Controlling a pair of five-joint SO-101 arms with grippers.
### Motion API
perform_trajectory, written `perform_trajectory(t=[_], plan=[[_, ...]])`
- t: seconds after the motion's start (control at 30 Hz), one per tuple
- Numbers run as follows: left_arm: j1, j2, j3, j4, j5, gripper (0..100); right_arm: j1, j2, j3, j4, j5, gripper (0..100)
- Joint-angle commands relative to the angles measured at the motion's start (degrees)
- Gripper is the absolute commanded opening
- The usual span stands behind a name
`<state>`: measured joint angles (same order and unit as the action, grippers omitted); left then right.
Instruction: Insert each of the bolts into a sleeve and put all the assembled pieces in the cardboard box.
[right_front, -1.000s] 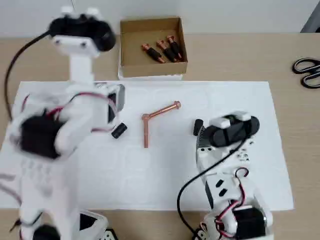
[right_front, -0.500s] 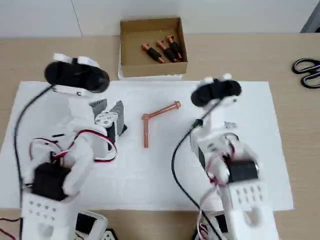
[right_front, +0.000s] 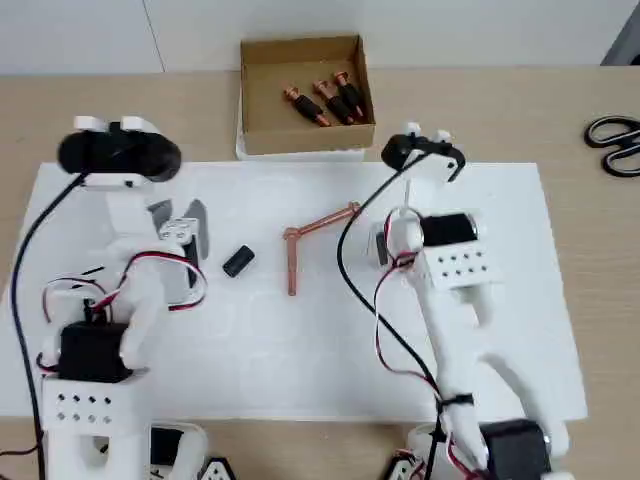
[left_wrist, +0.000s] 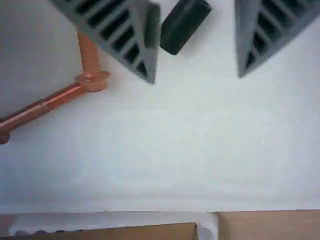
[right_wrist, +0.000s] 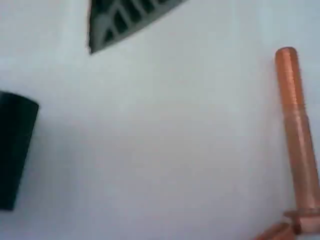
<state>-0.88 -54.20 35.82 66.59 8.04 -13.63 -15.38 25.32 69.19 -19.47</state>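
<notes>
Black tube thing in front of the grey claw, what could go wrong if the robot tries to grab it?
1. The short black cylindrical sleeve lies on its side on the white paper sheet. The open left gripper could nudge it, so it might roll away instead of being caught.
2. One copper-coloured metal bolt lies with its head against the shaft end of the second copper bolt, so lifting one might drag or knock the other.

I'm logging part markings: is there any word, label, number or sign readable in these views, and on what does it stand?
None can be read. No print shows on the cardboard box, the copper bolts, the black sleeve or the white sheet.
</notes>
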Motion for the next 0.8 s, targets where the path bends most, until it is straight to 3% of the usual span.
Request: perform_trajectory(t=[0.0, 0.77], plan=[[-1.0, -1.1, 0.2, 0.3, -0.4, 10, -0.3, 3.1, -7.9, 3.6, -2.2, 29.7], [-1.0, -1.1, 0.1, 0.2, -0.4, 10, 0.1, 32.9, -27.2, 3.8, -2.5, 29.6]])
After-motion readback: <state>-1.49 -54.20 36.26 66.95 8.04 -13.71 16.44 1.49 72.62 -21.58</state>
